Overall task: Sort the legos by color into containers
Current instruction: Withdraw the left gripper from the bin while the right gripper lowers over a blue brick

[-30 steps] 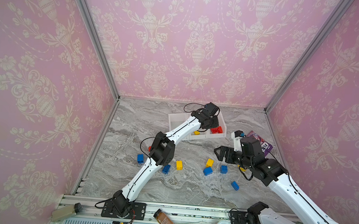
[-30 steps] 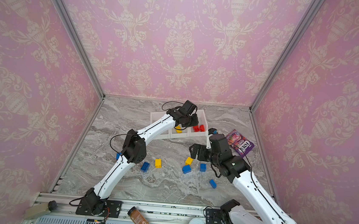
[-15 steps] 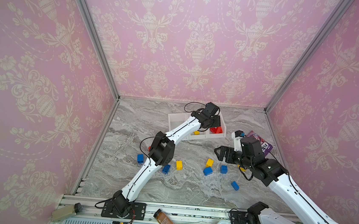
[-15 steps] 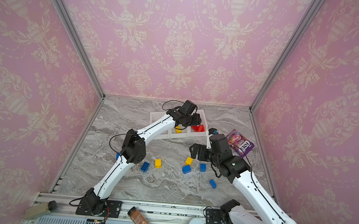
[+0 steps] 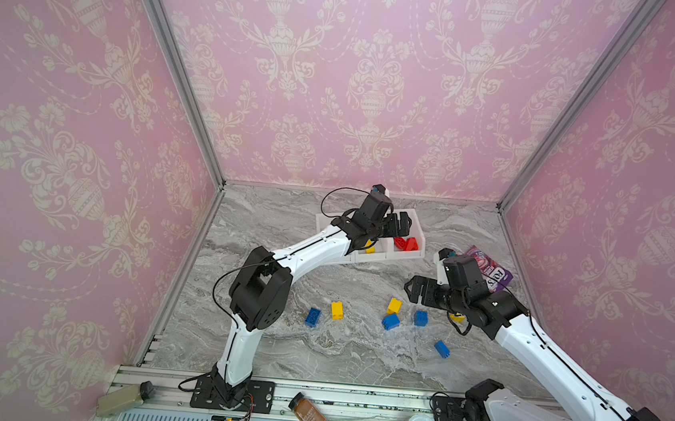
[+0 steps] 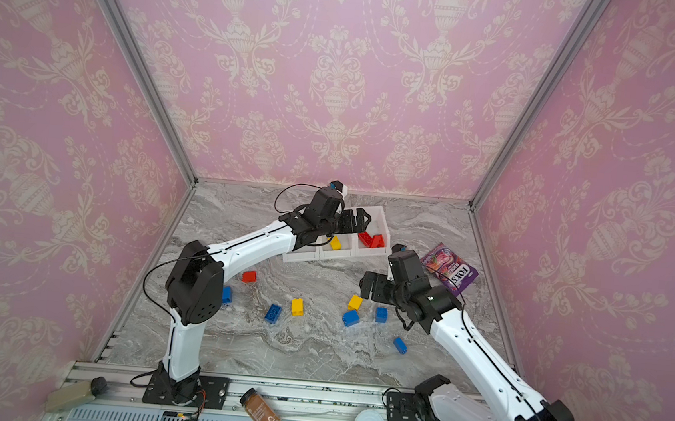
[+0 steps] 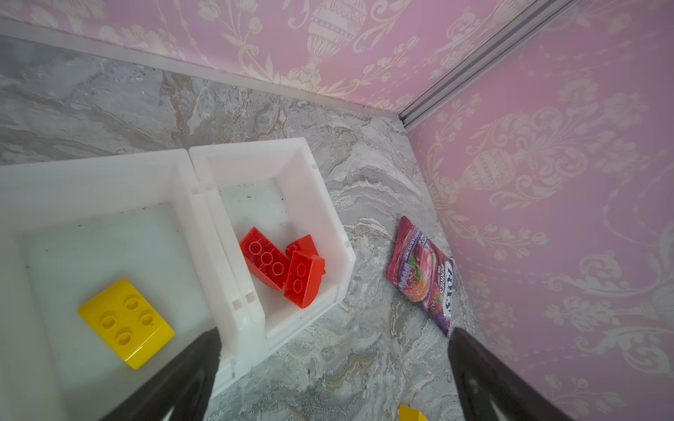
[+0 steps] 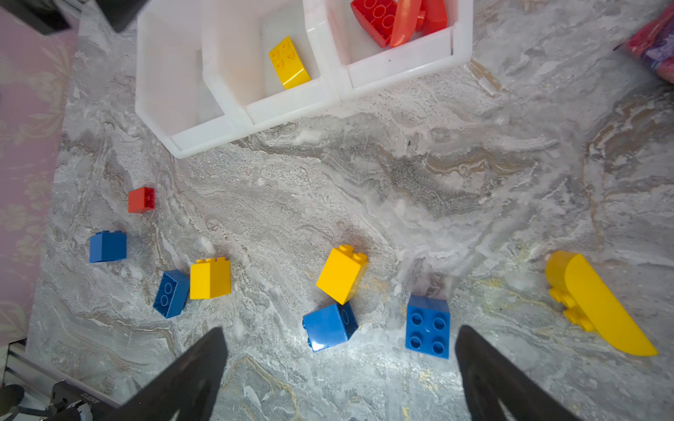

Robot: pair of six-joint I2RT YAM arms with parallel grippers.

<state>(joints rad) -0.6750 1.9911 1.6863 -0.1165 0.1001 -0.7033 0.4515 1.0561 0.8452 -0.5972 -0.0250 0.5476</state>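
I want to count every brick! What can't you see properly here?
- Red plastic bricks in the end white plastic bin: piled up in the left wrist view, cut by the edge in the right wrist view; count unsure.
- Long curved yellow brick: mostly under white right arm in both top views.
- Opposite end bin: white left arm covers most of it in both top views; far end cut off in right wrist view.

Between the left gripper's (image 7: 333, 330) jaws a yellow lego (image 7: 410, 414) is cut by the picture's edge, beyond the right gripper's (image 8: 339, 327) jaws the red legos (image 8: 379, 18) and candy packet (image 8: 656, 43) are cropped, and the left arm (image 5: 311, 247) covers most of one end container (image 5: 321, 219).
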